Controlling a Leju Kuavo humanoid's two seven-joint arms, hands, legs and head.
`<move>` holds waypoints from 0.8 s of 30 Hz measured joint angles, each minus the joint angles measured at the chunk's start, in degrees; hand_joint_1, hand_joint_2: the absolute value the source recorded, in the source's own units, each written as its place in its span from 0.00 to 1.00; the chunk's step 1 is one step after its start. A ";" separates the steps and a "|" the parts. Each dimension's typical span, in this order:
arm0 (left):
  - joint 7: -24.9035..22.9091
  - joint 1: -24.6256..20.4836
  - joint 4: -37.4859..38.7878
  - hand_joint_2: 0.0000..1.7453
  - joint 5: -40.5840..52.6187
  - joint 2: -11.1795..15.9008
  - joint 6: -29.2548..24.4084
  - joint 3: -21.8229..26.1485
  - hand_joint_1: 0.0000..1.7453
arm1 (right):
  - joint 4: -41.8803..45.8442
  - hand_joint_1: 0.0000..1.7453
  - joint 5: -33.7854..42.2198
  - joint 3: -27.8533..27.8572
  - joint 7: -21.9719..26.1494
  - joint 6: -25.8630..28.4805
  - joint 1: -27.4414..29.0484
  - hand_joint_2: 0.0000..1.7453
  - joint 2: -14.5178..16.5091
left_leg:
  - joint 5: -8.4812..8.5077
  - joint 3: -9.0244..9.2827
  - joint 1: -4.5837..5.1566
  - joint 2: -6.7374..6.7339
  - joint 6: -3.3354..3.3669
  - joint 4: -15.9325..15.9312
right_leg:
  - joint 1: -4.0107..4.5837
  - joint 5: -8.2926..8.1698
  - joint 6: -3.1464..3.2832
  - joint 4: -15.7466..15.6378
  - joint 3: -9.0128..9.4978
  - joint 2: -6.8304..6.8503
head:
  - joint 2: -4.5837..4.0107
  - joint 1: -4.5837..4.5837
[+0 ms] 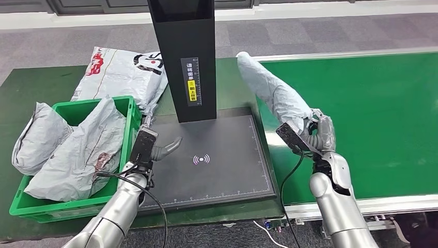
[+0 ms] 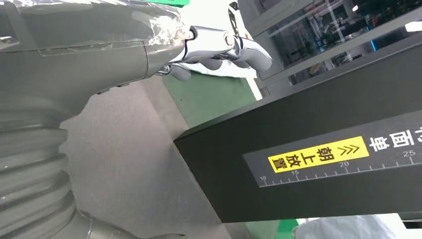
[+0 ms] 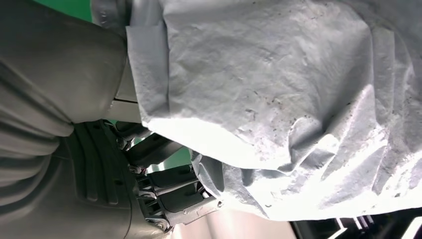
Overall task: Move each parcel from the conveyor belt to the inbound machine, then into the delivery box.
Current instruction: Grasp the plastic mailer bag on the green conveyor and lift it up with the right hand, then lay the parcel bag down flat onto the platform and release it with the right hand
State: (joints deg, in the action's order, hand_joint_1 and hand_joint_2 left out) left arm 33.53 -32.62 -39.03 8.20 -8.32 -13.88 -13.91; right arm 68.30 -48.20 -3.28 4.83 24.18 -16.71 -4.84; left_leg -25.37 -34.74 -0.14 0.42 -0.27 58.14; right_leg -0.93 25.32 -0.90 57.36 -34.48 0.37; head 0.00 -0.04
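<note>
Held parcel (image 1: 271, 88): a grey poly bag lifted up off the green conveyor belt (image 1: 372, 119), slanting toward the black post (image 1: 183, 57) of the inbound machine.
Right hand (image 1: 316, 133): gripping that parcel by its lower end, fingers (image 3: 174, 194) wrapped around the crumpled plastic.
Left hand (image 1: 164, 150): empty, fingers spread, hovering over the near-left part of the dark scan plate (image 1: 217, 170).
Delivery box (image 1: 129, 108): a green crate just left of the plate, with two grey parcels (image 1: 77, 150) heaped inside.
Table behind the crate: another white-and-grey printed parcel (image 1: 124, 70) lying flat there.
</note>
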 joint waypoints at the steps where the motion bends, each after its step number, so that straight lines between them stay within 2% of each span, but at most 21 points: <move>1: 0.07 0.06 -0.28 1.00 0.17 0.02 -0.17 0.08 0.00 | 0.74 1.00 0.56 -0.31 0.51 -1.08 0.31 1.00 0.23 | 0.00 0.00 0.00 -0.01 0.00 0.00 | 0.00 0.00 0.00 0.00 0.00 -0.01 | 0.00 0.00; 6: -0.45 0.27 -2.49 1.00 1.03 0.08 -0.62 0.44 0.00 | 4.76 1.00 2.20 -5.16 1.12 -10.50 3.02 1.00 2.13 | 0.00 0.01 -0.01 -0.01 -0.01 0.00 | 0.03 0.01 0.02 0.00 -0.01 -0.01 | 0.00 0.00; 11: -0.99 0.27 -4.13 1.00 2.06 0.08 -1.83 0.44 0.00 | 5.93 1.00 3.22 -15.18 2.16 -17.53 5.86 1.00 3.04 | -0.03 0.02 -0.09 -0.01 -0.04 -0.02 | 0.11 0.09 0.13 0.02 -0.03 -0.01 | 0.00 0.00; 16: -0.55 0.26 -4.38 1.00 2.61 -0.13 -2.29 0.44 0.00 | 2.03 1.00 3.88 -25.19 3.16 -21.10 6.04 1.00 3.55 | -0.03 0.03 -0.09 -0.04 -0.05 -0.02 | 0.11 0.10 0.15 0.02 -0.02 -0.03 | 0.00 0.00; 20: -1.32 -0.17 -4.33 1.00 2.64 -0.80 -2.28 0.44 0.00 | -2.87 1.00 2.87 -31.94 1.95 -22.24 3.36 1.00 5.72 | -0.06 0.17 -0.09 -0.31 -0.10 -0.02 | 0.11 0.07 0.17 0.01 -0.01 -0.30 | 0.00 0.00; 21: -1.74 -0.54 -4.28 1.00 2.64 -1.14 -2.28 0.44 0.00 | -4.11 0.83 2.92 -33.26 1.54 -22.57 2.36 1.00 6.51 | -0.07 0.22 -0.09 -0.38 -0.11 -0.02 | 0.11 0.06 0.18 0.01 0.00 -0.38 | 0.00 0.01; 24: -2.61 -1.85 -4.05 1.00 2.68 -2.21 -2.27 0.44 0.00 | -7.06 0.08 3.22 -36.11 0.68 -23.00 0.13 1.00 8.53 | -0.07 0.36 -0.09 -0.43 -0.12 -0.02 | 0.11 0.05 0.20 0.01 0.09 -0.46 | 0.00 0.01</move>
State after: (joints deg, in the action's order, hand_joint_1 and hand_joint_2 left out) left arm 30.93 -34.47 -43.08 10.87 -10.53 -16.15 -13.46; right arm 61.23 -44.98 -39.40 5.51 1.18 -16.58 3.69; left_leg -25.44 -34.38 -0.23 -0.01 -0.39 58.12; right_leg -0.83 25.36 -0.70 57.37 -34.40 -0.09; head 0.00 -0.03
